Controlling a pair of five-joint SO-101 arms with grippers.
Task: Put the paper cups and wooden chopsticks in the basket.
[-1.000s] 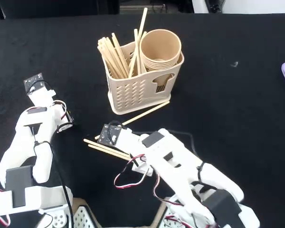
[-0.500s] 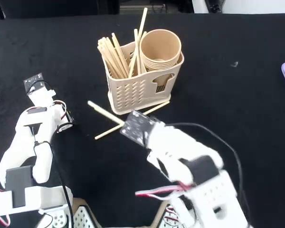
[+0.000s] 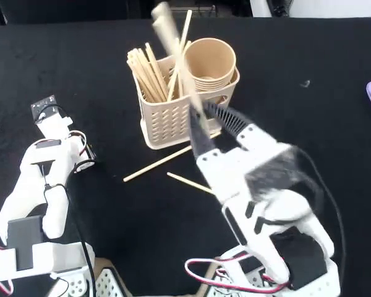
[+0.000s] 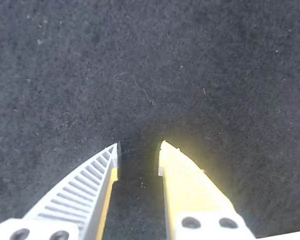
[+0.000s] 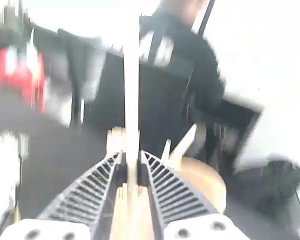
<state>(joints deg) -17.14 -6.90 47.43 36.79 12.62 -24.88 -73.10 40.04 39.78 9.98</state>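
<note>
One chopstick (image 3: 170, 38) has risen off the surface (image 3: 80, 74) to hang over the basket (image 3: 173, 124), clamped in the right pincer (image 5: 132, 155), so a drop-in looks next. The paper cups (image 3: 210, 62) sit inside; two loose chopsticks (image 3: 157, 163) lie at its 6 o'clock. The left pincer (image 4: 139, 145) stands apart at 9 o'clock.
</note>
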